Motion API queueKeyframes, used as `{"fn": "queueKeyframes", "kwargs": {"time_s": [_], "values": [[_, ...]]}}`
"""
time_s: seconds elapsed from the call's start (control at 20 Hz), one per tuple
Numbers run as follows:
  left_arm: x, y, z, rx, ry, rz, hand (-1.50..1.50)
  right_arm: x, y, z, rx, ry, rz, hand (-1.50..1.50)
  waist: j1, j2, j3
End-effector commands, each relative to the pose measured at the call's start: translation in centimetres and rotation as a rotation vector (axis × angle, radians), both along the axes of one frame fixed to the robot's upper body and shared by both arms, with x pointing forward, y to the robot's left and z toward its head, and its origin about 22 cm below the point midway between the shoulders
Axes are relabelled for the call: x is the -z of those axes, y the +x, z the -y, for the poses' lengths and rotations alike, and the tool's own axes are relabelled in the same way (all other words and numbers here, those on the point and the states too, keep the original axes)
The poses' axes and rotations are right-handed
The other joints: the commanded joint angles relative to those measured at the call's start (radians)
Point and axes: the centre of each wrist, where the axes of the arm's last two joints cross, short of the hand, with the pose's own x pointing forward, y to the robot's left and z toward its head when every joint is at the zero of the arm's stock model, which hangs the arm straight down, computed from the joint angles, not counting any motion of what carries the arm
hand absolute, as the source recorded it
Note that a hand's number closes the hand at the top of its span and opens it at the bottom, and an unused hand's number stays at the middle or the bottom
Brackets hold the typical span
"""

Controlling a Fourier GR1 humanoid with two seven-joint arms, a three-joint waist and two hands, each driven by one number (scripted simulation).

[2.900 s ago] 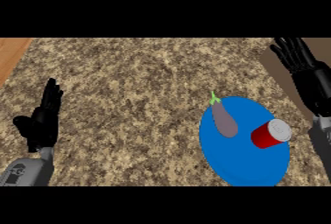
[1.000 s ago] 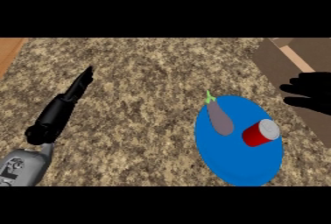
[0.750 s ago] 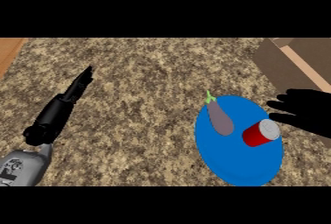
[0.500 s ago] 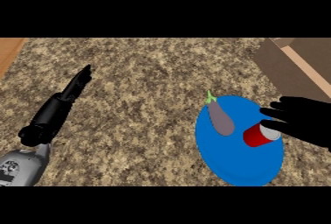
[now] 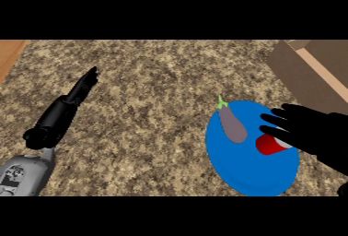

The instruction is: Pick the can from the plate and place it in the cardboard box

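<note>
One red can [image 5: 272,145] is standing on the blue plate [image 5: 248,173], just under the spread, uncurled fingers [image 5: 277,122] of the right hand [image 5: 316,133], with an eggplant [image 5: 233,125] sitting just beyond the fingertips and the cardboard box [image 5: 314,73] waiting behind the hand. Judging by its look, the can is probably light, stiff and smooth enough to roll or slip, so wrapping fingers and thumb around its round side seems wisest. Left hand [image 5: 68,107] is resting open, fingers straight, well apart from everything.
</note>
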Motion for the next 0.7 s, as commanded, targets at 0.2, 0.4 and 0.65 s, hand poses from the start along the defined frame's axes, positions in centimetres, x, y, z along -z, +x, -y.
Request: {"fn": "queueKeyframes", "kwargs": {"time_s": [0.2,0.4,0.65], "values": [[-0.1,-0.4,1.6,0.006,-0.003,-0.003,0.00,2.8,-0.5,0.0,0.020,-0.064,0.025,-1.50,-0.002,-0.001,0.000],[-1.0,0.0,0.7,0.000,0.017,-0.006,0.00,4.1,0.8,-0.1,0.035,-0.067,0.038,-1.50,0.001,0.000,0.000],[-0.6,-0.3,0.9,-0.001,-0.006,-0.011,0.00,4.5,2.6,0.8,0.036,-0.047,0.030,-1.50,0.002,0.000,0.000]]}}
